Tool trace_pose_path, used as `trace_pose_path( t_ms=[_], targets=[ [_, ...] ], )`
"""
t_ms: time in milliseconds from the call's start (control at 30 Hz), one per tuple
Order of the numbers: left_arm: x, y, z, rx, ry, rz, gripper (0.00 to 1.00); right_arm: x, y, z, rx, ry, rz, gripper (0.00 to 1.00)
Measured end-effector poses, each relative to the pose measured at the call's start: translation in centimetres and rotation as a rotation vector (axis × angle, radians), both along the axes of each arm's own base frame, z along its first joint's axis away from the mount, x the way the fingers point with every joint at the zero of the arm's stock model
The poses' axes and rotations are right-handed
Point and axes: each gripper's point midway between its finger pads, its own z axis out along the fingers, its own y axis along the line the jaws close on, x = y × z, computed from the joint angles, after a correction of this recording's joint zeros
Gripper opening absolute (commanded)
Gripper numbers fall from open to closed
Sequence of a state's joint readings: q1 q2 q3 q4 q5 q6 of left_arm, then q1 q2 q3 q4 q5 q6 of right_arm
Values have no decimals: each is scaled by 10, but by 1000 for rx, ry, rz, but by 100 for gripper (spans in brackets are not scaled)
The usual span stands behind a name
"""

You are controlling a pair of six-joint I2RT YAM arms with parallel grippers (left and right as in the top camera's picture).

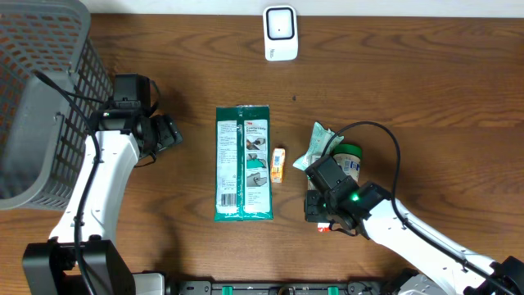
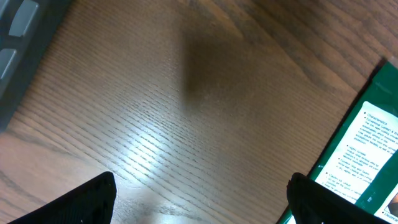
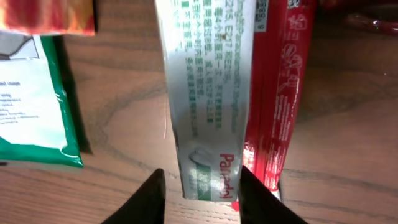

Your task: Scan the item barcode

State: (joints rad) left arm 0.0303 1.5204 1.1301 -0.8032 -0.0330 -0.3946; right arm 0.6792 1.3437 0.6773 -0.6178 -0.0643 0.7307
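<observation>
- Right jaws: partly open, astride the near end of the box (image 3: 208, 112), at the near right of the bench (image 1: 409, 98). One finger (image 3: 256, 198) lies against the box's red side. A thin strip of wood shows between the other finger and the white printed face, so I cannot tell whether they clamp it.
- Just beyond the right arm, a pouch (image 1: 315, 141) and a jar (image 1: 350, 156) sit touching each other.
- Mid-bench, a small orange carton (image 1: 278, 165) lies just right of a long green pack (image 1: 243, 164).
- Left jaws: wide open, holding nothing, over bare wood left of the pack.
- A grey basket (image 1: 41, 106) stands at the far left.
- The white scanner (image 1: 280, 33) sits at the far edge, well apart from the box.
</observation>
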Motion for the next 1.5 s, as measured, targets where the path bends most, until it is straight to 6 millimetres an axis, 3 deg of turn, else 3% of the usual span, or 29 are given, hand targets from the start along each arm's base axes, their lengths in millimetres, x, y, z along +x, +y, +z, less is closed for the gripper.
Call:
trace_pose_path(
  t_ms=[333,867,1300,1500],
  targets=[
    [0,0,0,0,0,0,89,4,-3,0,-19,-20,-8,20],
    [0,0,0,0,0,0,89,1,-8,8,-24,-33,-7,17],
    [0,0,0,0,0,0,89,-4,-13,35,1,-77,8,16],
    [0,0,0,0,0,0,89,-8,-16,67,-24,-62,42,17]
  ],
)
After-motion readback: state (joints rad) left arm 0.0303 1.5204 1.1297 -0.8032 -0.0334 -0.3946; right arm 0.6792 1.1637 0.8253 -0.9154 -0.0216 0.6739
